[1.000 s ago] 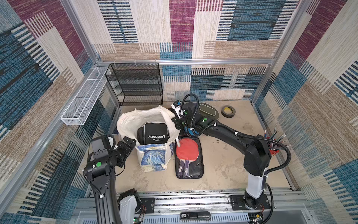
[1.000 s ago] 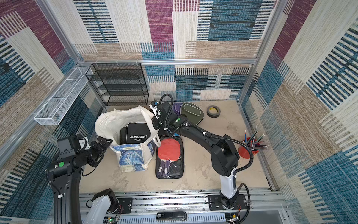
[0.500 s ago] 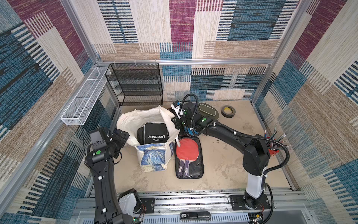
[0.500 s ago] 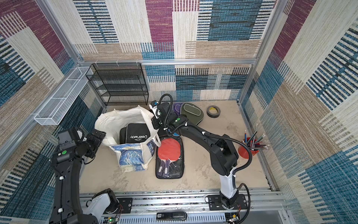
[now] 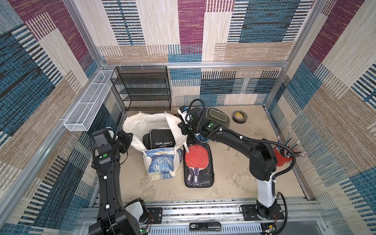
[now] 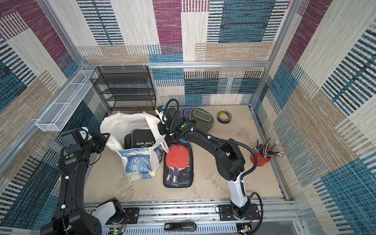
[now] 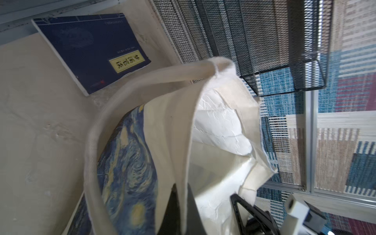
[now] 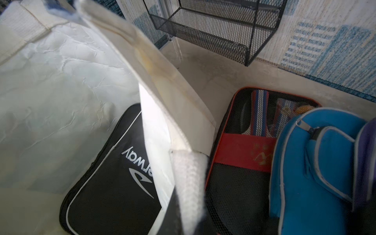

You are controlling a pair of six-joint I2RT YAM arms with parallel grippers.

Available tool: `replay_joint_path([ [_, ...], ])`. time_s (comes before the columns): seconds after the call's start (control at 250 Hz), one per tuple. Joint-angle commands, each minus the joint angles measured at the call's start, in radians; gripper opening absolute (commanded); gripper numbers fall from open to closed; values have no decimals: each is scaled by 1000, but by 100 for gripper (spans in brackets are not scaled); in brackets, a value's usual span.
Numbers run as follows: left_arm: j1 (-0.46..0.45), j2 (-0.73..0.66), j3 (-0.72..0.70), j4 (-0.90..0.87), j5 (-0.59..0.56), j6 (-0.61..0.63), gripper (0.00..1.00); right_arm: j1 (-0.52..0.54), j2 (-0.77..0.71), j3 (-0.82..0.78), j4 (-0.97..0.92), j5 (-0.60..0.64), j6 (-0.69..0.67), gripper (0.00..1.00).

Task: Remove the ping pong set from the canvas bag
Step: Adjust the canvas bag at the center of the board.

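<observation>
While rims of the canvas bag [image 5: 140, 124] are pinched by left gripper [image 5: 128, 140] and right gripper [image 5: 182, 130], the ping pong set [image 5: 162, 140] is seen inside; judged light, stiff-cased, best taken at its exposed edge.

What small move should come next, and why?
Probably draw the two arms slightly apart to widen the mouth of the bag. The left jaws and the right jaws are shut on opposite rims, and the black case lies inside, partly hidden by the bag's wall.

Canvas bag [image 5: 142, 124]: matt woven cloth, crinkled papery lining. Rack [image 5: 142, 89]: black metal mesh. Deerway case [image 5: 162, 140]: matt black fabric.
</observation>
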Motion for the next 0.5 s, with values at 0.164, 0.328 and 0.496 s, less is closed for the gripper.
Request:
replay_joint_path([
  [0.164,3,99,60,351,184,-88,0,-23,90,203,6,-1,13,0],
  [0.328,2,129,14,424,235,-75,0,-32,116,265,-8,-12,-1,9],
  [0.496,2,121,-25,453,247,-75,0,-24,7,172,41,14,-22,78],
])
